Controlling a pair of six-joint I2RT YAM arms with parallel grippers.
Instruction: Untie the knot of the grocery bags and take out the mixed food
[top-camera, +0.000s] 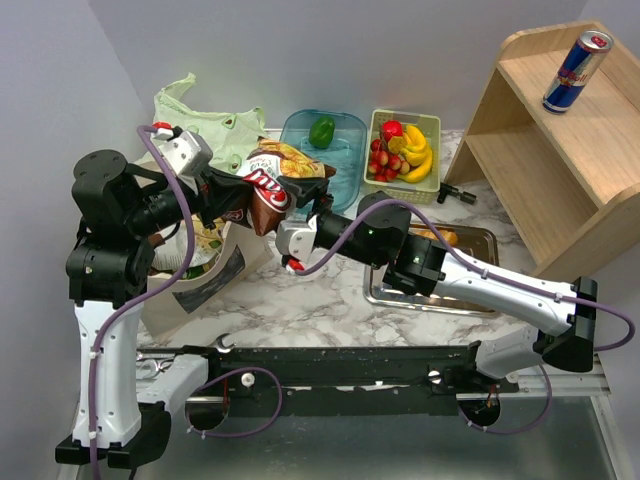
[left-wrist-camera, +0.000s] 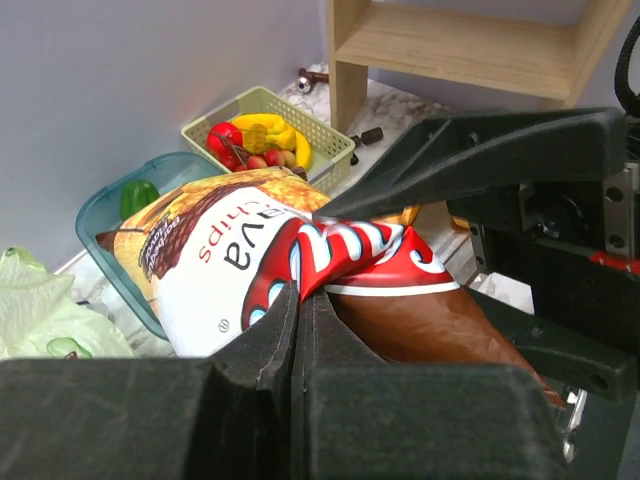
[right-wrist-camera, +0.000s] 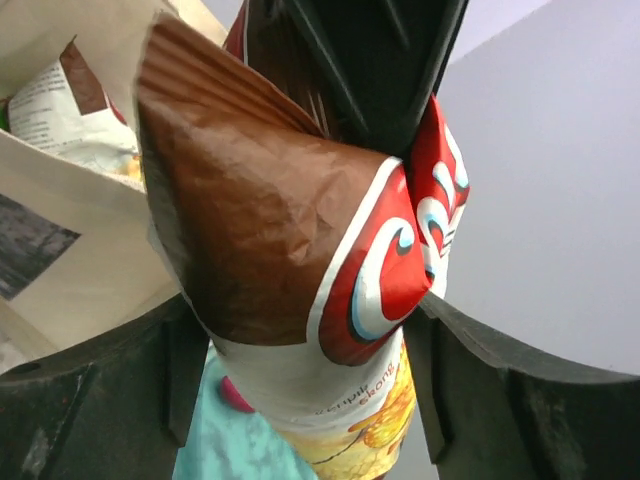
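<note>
Currently: crisp bag (top-camera: 272, 180), likely light, puffy, slick, crushable, aloft by beige tote (right-wrist-camera: 80, 270), printed middle pinched flat in left end effector (left-wrist-camera: 300, 312), right end effector (right-wrist-camera: 305, 335) spread astride it; best gripped at seams.

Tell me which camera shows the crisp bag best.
Left wrist: the crisp bag fills the frame with its printed front readable, pinched by the left gripper. Top external shows it small, from above. Right wrist shows its brown, red, white and yellow parts, close up.
</note>
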